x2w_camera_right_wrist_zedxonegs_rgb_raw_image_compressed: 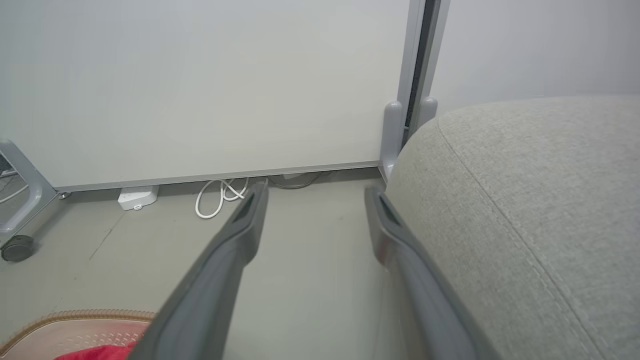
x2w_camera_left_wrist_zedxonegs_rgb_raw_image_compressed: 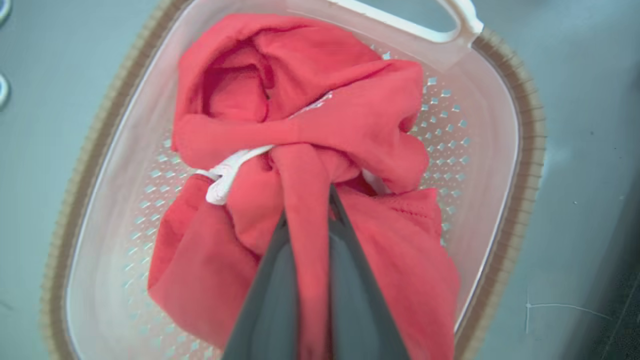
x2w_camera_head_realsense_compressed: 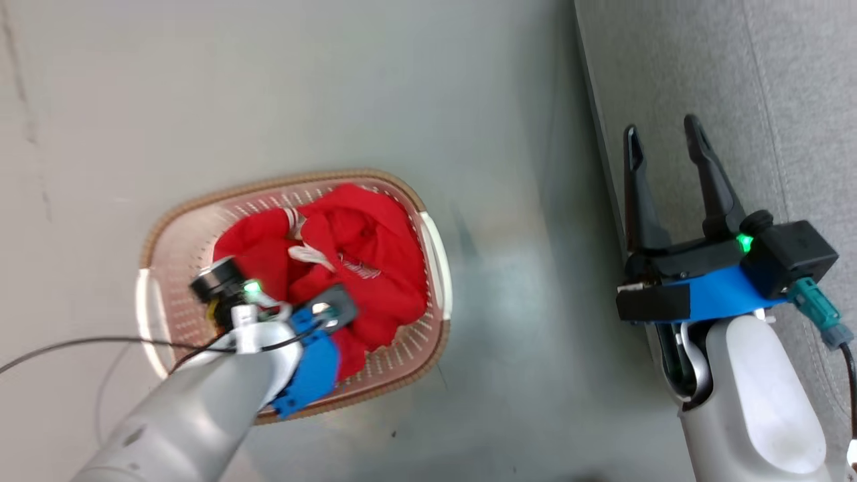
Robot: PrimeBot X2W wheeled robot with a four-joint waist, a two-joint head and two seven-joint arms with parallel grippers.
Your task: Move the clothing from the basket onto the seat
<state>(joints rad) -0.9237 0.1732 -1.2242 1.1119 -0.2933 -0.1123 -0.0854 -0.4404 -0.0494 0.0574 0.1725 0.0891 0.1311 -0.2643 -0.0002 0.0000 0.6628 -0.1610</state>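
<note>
Red clothing point(x2w_camera_head_realsense_compressed: 361, 268) with white trim lies bunched in the white perforated basket point(x2w_camera_head_realsense_compressed: 432, 248) on the floor at the left. My left gripper point(x2w_camera_left_wrist_zedxonegs_rgb_raw_image_compressed: 309, 200) reaches down into the basket and is shut on a pulled-up fold of the clothing point(x2w_camera_left_wrist_zedxonegs_rgb_raw_image_compressed: 350, 125), the red cloth pinched between its two dark fingers. In the head view its fingertips are hidden under its own wrist. The basket point(x2w_camera_left_wrist_zedxonegs_rgb_raw_image_compressed: 505, 150) surrounds the pile. My right gripper point(x2w_camera_head_realsense_compressed: 666, 150) hangs open and empty at the edge of the light grey seat point(x2w_camera_head_realsense_compressed: 770, 100), fingers wide apart. The seat point(x2w_camera_right_wrist_zedxonegs_rgb_raw_image_compressed: 525, 200) bulges at the right.
The floor between basket and seat is bare grey. A pale wall panel point(x2w_camera_right_wrist_zedxonegs_rgb_raw_image_compressed: 200, 85) with a post stands beyond, with a white cable coil point(x2w_camera_right_wrist_zedxonegs_rgb_raw_image_compressed: 220, 195) and a small white box point(x2w_camera_right_wrist_zedxonegs_rgb_raw_image_compressed: 137, 196) at its foot. A caster wheel point(x2w_camera_right_wrist_zedxonegs_rgb_raw_image_compressed: 17, 248) is at far left.
</note>
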